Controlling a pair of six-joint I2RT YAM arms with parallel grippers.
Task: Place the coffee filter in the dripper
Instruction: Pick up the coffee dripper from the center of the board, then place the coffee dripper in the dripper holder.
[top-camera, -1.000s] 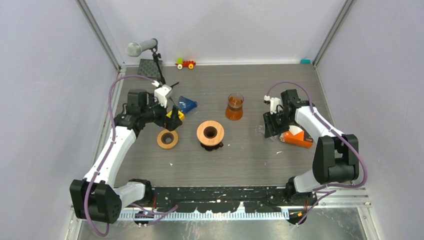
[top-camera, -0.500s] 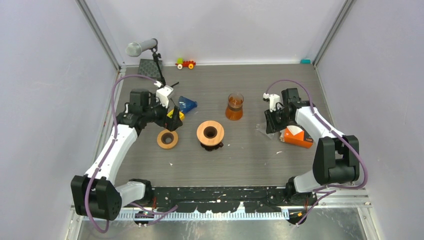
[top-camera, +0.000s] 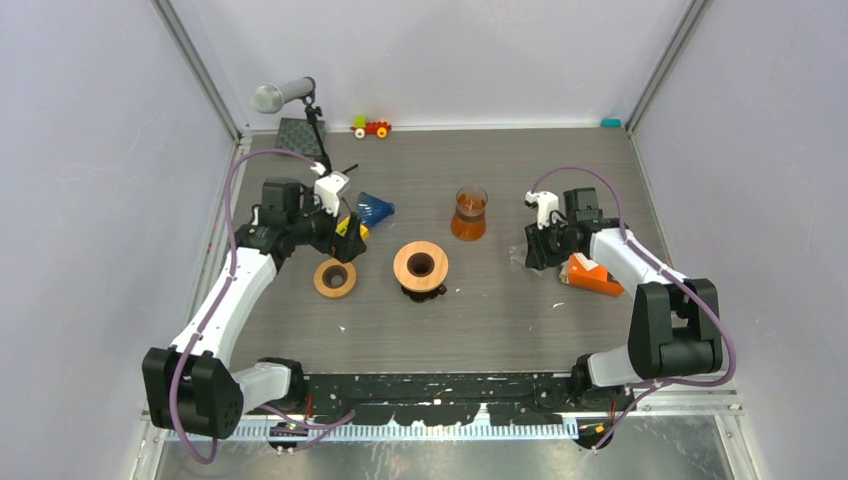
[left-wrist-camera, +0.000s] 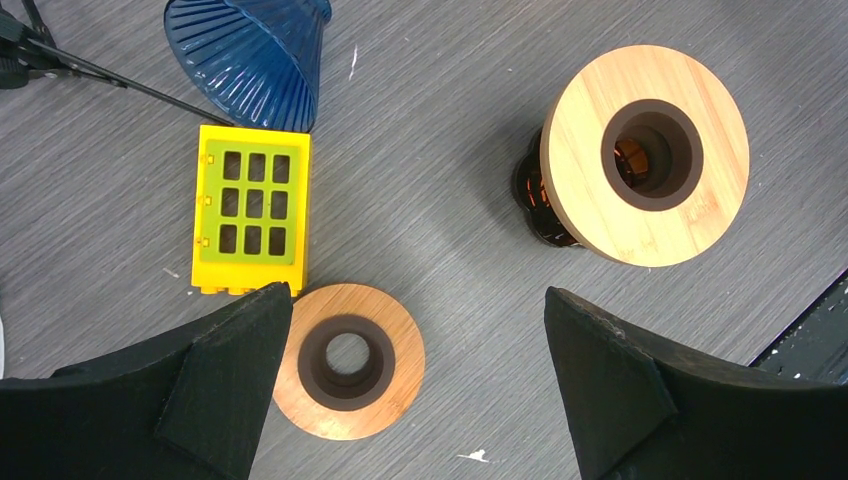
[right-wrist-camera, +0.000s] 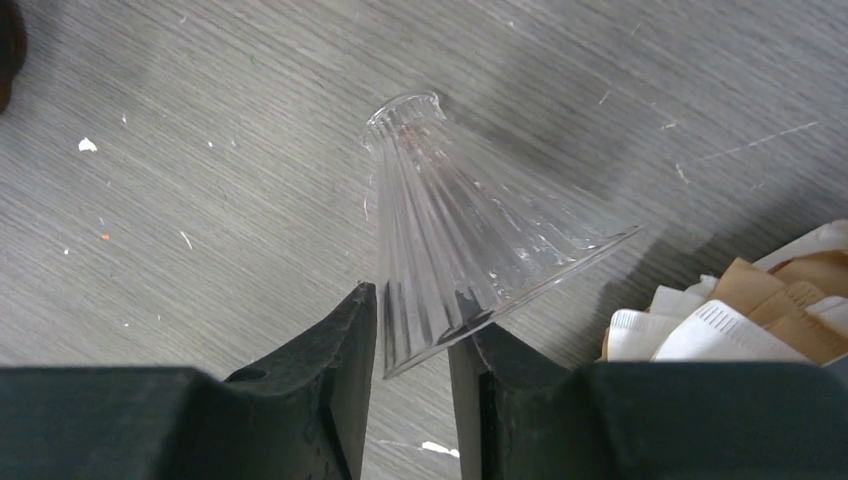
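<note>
- The coffee filters, white and brown paper, sit bunched in an orange pack at 3 o'clock on the table, just beside the clear dripper.
- That dripper lies on its side, with its narrow neck toward 11 o'clock in the right wrist view.
- The right gripper has its fingers narrowly apart, straddling the dripper's wide rim. I cannot tell whether they actually pinch it.
- The left gripper is spread fully and empty, hovering at 9 o'clock over a small wooden ring.
- A filter is probably feather-light, limp, easily creased and prone to cling to its neighbours, so pinch one exposed edge gently.
- The dripper looks hard, slick and liable to roll.
</note>
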